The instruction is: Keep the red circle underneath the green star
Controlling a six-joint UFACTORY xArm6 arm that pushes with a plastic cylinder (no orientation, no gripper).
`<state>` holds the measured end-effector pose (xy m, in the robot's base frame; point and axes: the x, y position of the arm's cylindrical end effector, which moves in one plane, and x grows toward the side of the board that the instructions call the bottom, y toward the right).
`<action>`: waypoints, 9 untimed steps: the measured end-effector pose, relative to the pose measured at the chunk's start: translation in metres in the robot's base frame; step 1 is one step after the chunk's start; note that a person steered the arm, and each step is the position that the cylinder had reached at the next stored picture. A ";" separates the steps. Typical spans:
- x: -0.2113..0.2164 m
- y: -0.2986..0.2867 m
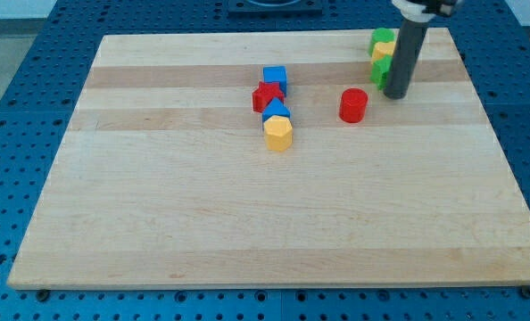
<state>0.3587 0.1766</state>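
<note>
Pale wooden table fills the view, its near half bare. No jaws here, only a straight dark rod whose end, my tip, rests at 3 o'clock of the small red round block, near but apart. Touching the rod's left is a stack-like column: green block, yellow block, then a green one, possibly the star, half hidden. At 9 o'clock of the red circle, well apart, cluster a blue cube, red star, blue triangle and yellow hexagon.
</note>
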 end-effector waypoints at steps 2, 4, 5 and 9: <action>0.092 -0.070; 0.036 -0.100; 0.028 -0.100; 0.028 -0.040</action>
<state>0.3864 0.1369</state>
